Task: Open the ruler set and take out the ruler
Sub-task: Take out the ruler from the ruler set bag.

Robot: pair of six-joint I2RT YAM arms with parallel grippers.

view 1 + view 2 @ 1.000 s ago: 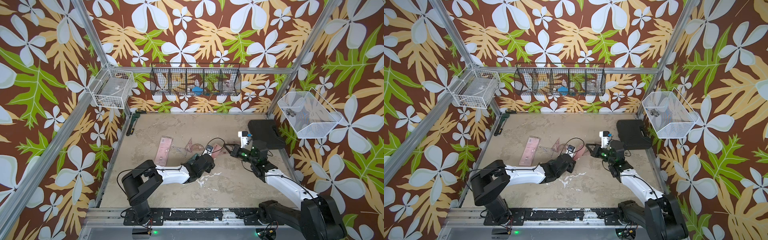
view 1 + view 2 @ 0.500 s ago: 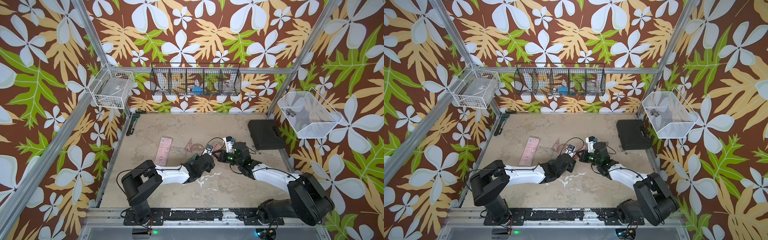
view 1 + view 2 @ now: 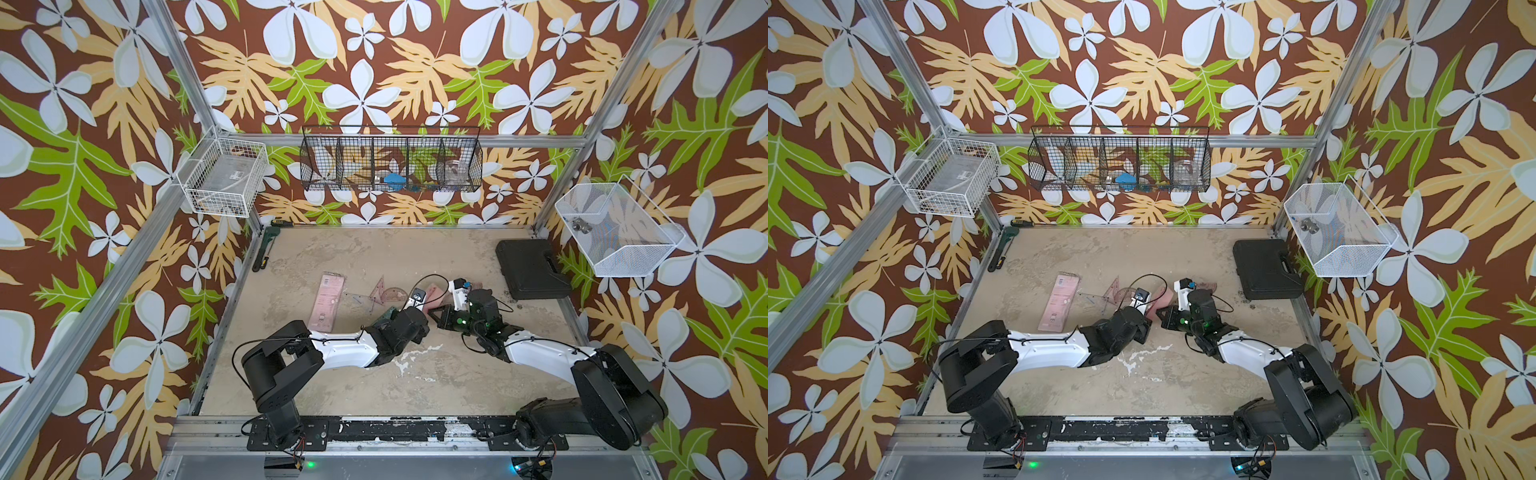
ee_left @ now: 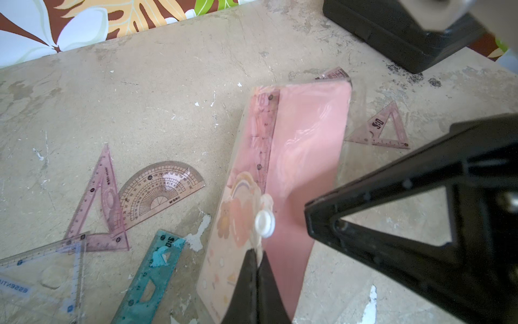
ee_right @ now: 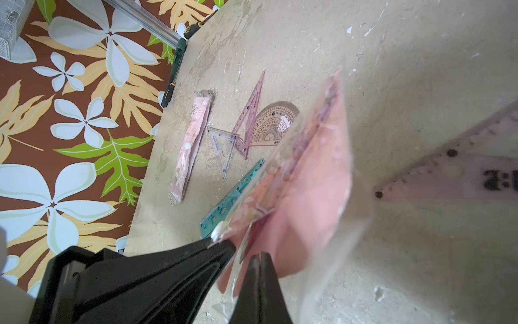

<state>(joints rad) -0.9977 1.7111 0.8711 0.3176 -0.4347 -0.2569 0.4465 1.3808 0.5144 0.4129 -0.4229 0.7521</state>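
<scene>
Near the middle of the counter [image 3: 374, 257], the flat pink plastic ruler-set pouch [image 4: 305, 146] is gripped by both arms at its end nearer the robot. The left gripper [image 4: 256, 262] is closed tight on the pouch's edge, just beside the white snap button [image 4: 265, 224]. The right gripper [image 5: 260, 256] is pinched narrow on the pink sheet next to it, so the two sets of tips stand close together. The translucent pink straight ruler [image 4: 265, 134] sits inside the pouch along its long side, beyond both grippers. The held end seems raised off the counter, though blur makes that uncertain. A teal plastic ruler [image 4: 148, 277] and a pink semicircular protractor [image 4: 161, 189] lie loose just left of the held pouch. A black hard case [image 3: 532, 270] sits near the far right corner.
</scene>
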